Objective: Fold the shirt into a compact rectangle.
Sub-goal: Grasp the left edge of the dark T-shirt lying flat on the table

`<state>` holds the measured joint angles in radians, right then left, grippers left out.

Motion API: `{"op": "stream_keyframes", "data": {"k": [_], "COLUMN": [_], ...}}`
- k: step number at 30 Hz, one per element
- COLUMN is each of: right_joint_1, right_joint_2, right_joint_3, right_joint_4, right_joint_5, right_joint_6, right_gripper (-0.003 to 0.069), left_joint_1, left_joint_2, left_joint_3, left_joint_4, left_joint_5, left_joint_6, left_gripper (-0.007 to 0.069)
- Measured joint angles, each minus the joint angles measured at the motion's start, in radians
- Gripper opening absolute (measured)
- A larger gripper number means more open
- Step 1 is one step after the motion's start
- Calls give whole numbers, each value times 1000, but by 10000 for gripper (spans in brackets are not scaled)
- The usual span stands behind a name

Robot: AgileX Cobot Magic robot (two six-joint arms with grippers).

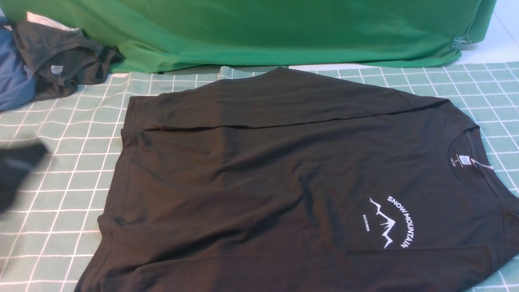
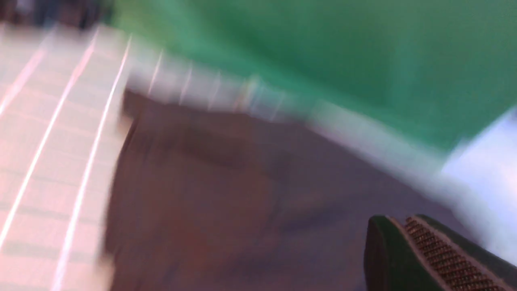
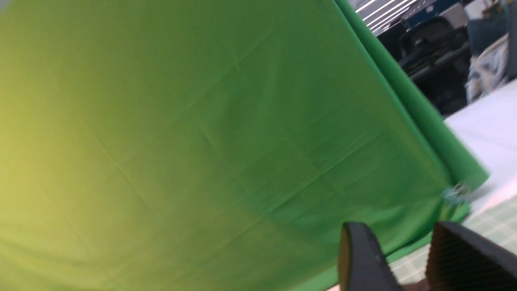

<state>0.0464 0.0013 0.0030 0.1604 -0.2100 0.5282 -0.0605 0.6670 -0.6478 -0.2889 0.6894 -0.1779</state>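
The black shirt (image 1: 259, 182) spreads across the checked cloth (image 1: 61, 162), its collar toward three o'clock (white print showing); the left gripper (image 2: 398, 222) is closed, holding nothing, and the right gripper (image 3: 398, 230) stands partly open, empty

Shirt (image 1: 259, 182) cut off at front view's edge.

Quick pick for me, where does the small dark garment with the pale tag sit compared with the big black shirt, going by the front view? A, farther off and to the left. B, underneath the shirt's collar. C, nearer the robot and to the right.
A: the small garment lies beyond the shirt, at the far left.
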Motion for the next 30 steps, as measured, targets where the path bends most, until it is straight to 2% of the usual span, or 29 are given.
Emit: {"op": "stream_keyframes", "data": {"k": [3,5,7,12,15,21,26,29,30], "right_joint_1": [33,74,130,243,296,353,357,357,357], "right_joint_2": [3,35,95,292,387,474,504,504,504], "right_joint_3": [-78,-180,-292,-516,-573,-587,-587,-587,-587], "right_joint_4": [2,3,3,4,5,5,7,7,7], "right_joint_5": [142,293,445,737,808,816,809,796,790], "right_joint_6": [15,-57,-143,-278,-324,-353,-364,-373,-377], "right_gripper": [166,85,40,21,21,24,30,34,35], "left_joint_1": [0,0,0,0,0,-4,-108,-188,-231], "left_joint_2": [212,342,438,615,689,775,778,778,778], "left_joint_3": [-3,5,12,14,14,14,14,14,14], "left_joint_4": [21,51,88,156,166,170,222,250,289], "left_joint_5": [136,171,179,126,105,91,88,88,88], "left_joint_6": [76,95,104,107,107,141,146,109,53], "left_gripper": [15,15,15,15,15,15,15,15,15]}}
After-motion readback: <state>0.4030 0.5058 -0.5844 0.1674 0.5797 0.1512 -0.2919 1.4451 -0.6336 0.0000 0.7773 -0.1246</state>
